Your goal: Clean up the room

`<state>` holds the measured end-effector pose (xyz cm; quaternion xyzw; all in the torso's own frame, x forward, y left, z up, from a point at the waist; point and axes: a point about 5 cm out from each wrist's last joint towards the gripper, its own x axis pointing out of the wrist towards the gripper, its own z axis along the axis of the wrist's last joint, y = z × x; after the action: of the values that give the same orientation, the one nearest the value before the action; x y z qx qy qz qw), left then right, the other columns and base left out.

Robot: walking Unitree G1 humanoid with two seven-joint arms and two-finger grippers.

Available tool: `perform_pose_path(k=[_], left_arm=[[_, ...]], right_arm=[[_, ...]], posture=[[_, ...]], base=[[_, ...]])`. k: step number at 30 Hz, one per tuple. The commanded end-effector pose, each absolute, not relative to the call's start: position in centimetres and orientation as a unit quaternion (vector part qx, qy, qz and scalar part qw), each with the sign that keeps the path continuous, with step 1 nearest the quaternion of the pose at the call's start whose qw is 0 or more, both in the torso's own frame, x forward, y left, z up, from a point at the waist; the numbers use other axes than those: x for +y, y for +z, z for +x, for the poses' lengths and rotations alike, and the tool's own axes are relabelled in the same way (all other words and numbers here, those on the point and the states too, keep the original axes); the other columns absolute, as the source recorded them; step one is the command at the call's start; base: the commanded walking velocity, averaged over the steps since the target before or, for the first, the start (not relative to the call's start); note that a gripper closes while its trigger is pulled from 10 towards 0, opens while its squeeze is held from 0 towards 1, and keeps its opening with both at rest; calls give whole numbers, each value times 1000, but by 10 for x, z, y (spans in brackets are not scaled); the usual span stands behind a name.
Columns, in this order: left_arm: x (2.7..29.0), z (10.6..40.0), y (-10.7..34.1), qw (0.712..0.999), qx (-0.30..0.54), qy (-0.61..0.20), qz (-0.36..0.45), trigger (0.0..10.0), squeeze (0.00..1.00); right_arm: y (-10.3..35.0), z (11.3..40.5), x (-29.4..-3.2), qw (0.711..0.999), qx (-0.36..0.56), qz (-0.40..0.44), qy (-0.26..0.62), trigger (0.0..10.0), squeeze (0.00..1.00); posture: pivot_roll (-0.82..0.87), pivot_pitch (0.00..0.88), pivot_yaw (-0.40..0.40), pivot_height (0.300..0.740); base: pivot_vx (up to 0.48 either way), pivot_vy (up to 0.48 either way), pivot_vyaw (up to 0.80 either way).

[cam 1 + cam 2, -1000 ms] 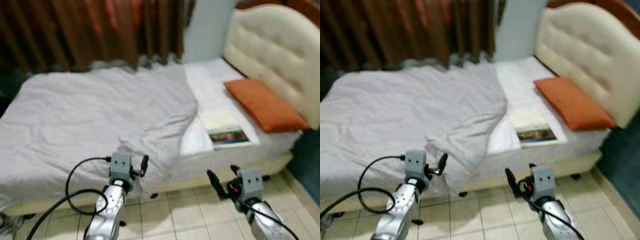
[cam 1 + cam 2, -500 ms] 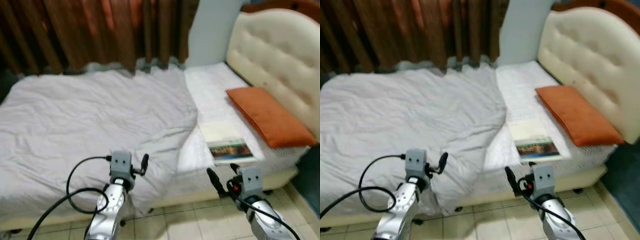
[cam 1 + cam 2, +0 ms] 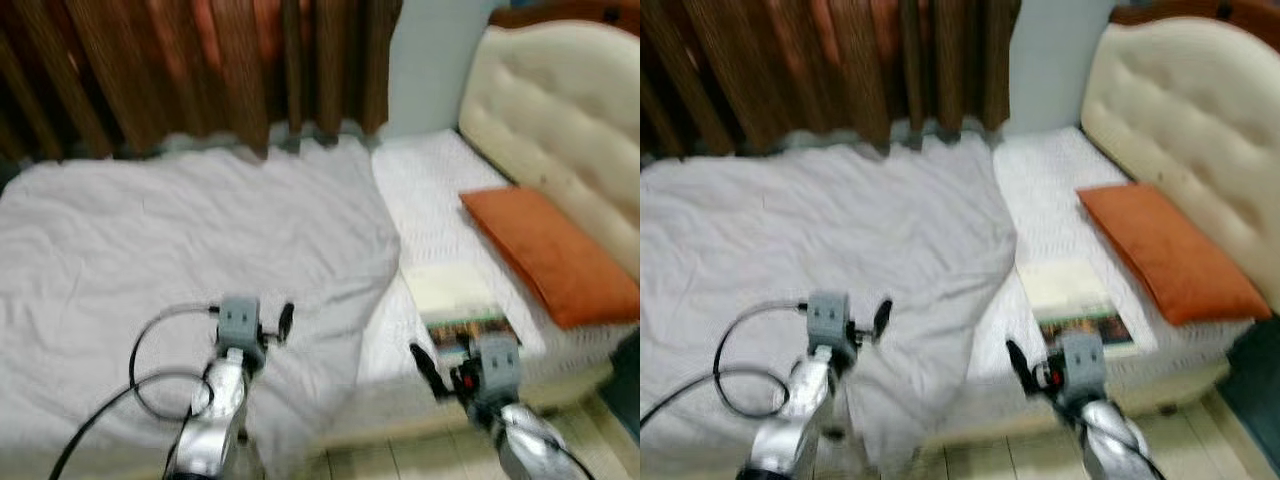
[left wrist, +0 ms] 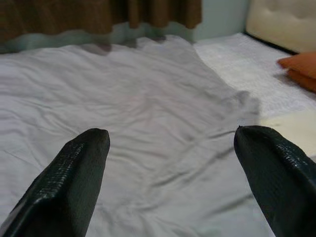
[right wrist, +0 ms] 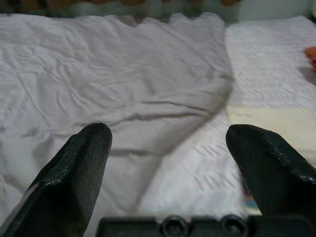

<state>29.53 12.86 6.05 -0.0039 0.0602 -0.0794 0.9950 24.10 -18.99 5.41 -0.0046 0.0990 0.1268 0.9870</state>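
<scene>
Over the bed's near edge, the left claw [image 3: 283, 322] and right claw [image 3: 428, 362] both hang wide apart and empty, likely readied for the rumpled grey blanket [image 3: 200, 240] that leaves the white sheet [image 3: 430, 200] bare. Just ahead of the right claw lies a book [image 3: 455, 300], beside an orange pillow [image 3: 555, 255]. Beyond stand a cream headboard [image 3: 560, 110] and brown curtains [image 3: 190, 70].

A home bedroom: a bed [image 3: 200, 240] with tufted cream headboard [image 3: 560, 130], 1 orange pillow [image 3: 555, 255], and brown curtains [image 3: 190, 65].
</scene>
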Motion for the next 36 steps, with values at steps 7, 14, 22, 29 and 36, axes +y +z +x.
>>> perform_pose_path(k=[7,14,22,29,36], left_arm=[[152,313,45,994,105,-36,-2,10000,0],[155,335,55,994,111,-4,16,10000,0],[187,344,65,991,102,78,46,10000,0],[197,344,65,986,104,98,87,10000,0],[199,334,43,977,184,103,-10,0,0]], right_arm=[[66,213,-195,986,107,-12,128,10000,0],[94,148,-212,980,147,-39,126,10000,0],[113,86,-207,970,208,-32,123,10000,0],[125,60,-210,961,250,-31,112,10000,0],[125,55,-205,956,268,-22,114,10000,0]], posture=[[-220,302,-45,740],[-367,550,-143,740],[-467,645,-199,740],[-488,674,-211,740],[-451,662,-189,740]], base=[[67,0,0],[0,0,0],[0,0,0],[0,0,0],[0,0,0]])
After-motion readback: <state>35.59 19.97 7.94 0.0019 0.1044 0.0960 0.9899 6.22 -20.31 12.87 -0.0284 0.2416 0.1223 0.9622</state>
